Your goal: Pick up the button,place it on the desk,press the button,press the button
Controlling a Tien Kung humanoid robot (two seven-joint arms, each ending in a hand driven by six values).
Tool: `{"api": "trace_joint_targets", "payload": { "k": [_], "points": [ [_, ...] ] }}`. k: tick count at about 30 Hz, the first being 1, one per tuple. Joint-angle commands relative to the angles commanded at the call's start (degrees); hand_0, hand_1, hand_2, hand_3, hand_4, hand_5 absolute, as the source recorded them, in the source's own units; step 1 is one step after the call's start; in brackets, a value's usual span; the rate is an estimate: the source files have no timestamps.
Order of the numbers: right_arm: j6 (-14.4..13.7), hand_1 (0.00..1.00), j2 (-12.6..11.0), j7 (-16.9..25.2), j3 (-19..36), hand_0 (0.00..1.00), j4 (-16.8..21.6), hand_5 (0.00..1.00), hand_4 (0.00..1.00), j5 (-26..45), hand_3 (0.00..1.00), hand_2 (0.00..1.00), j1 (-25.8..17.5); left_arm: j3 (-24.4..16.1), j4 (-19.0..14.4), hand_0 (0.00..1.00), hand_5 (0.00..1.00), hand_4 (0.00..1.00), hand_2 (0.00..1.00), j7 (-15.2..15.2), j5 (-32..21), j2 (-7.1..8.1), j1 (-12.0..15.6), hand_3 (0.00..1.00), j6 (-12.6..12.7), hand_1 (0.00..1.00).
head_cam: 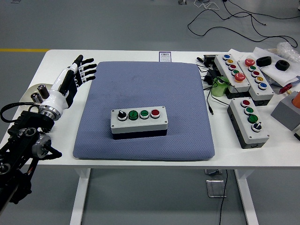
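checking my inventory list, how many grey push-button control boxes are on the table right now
4. One four-control grey box lies on the blue-grey mat; two long grey multi-button boxes lie side by side at the far right; a four-control grey box sits nearer. The right-edge clutter may hide more.
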Motion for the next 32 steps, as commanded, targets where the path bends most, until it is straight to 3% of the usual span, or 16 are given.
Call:
{"api": "trace_joint_targets", "payload": {
  "k": [32],
  "points": [
    [-0.06,0.645,0.12,-0.15,0.26,0.671,0.0,0.176,0.308,0.0,0.629,0.686,0.07,0.31,-0.05,0.722,0.998,0.681,0.793,0.13,-0.44,0.17,-0.02,0.77,1.17,0.78]
  ]
}}
